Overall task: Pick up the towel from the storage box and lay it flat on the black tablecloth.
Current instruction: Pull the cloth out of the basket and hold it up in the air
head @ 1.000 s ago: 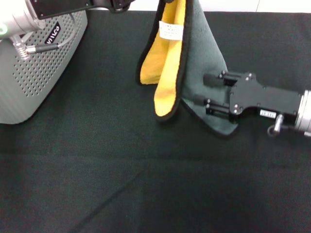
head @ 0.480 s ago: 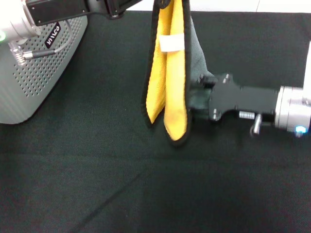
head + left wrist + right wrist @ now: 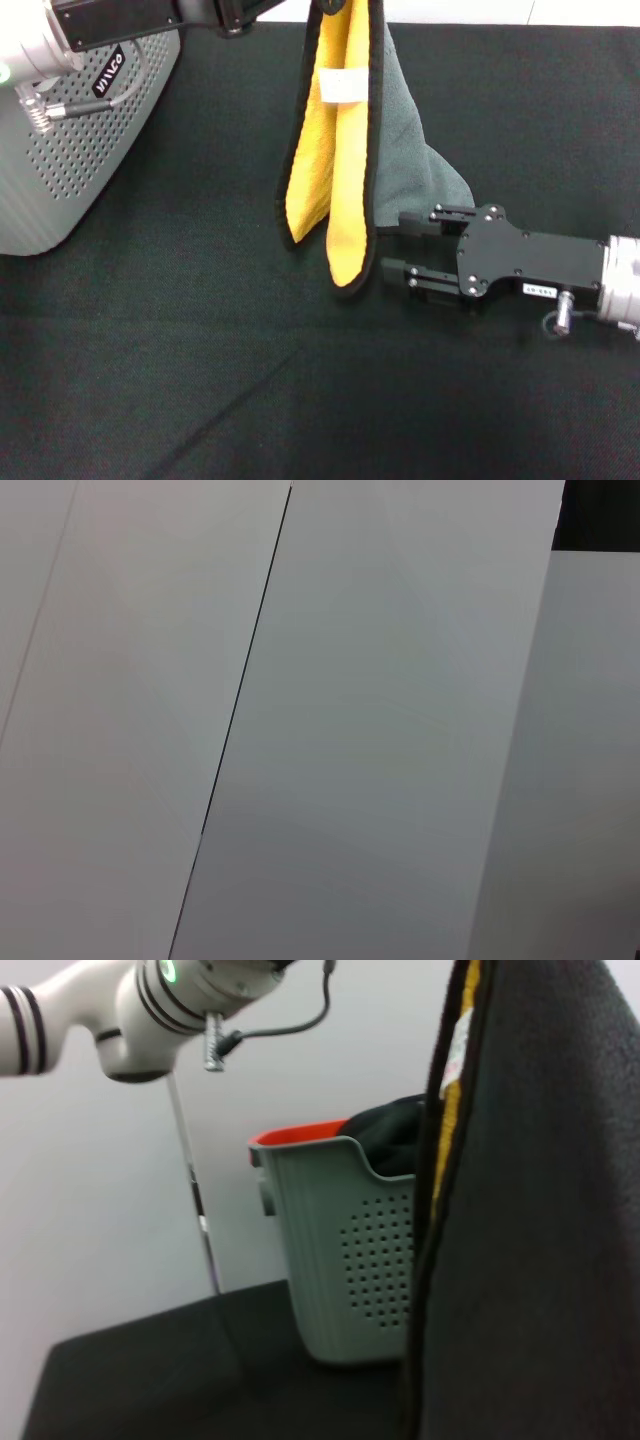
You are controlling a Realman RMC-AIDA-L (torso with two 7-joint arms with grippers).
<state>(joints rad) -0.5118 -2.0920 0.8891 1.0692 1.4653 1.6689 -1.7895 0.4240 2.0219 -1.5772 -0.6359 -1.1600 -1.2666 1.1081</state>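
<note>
The towel [image 3: 340, 150] hangs folded over the black tablecloth [image 3: 200, 350], yellow side and white tag towards me, grey side behind. My left gripper [image 3: 335, 6] holds it by its top edge at the upper rim of the head view. My right gripper [image 3: 398, 245] is open and level at the towel's lower right; its upper finger touches the grey hem, and the yellow tip hangs just left of its lower finger. The right wrist view shows the grey side [image 3: 530, 1220] close up. The storage box [image 3: 70, 150] stands at the far left.
In the right wrist view the storage box [image 3: 350, 1250] holds dark cloth and something orange, with my left arm [image 3: 150, 1000] above it. The left wrist view shows only pale panels. The tablecloth reaches to the near edge of the head view.
My right gripper has drawn back from the grey side, dropped lower and now lies flat and open at the hem. The towel has swung slightly left; its grey corner hangs free again.
</note>
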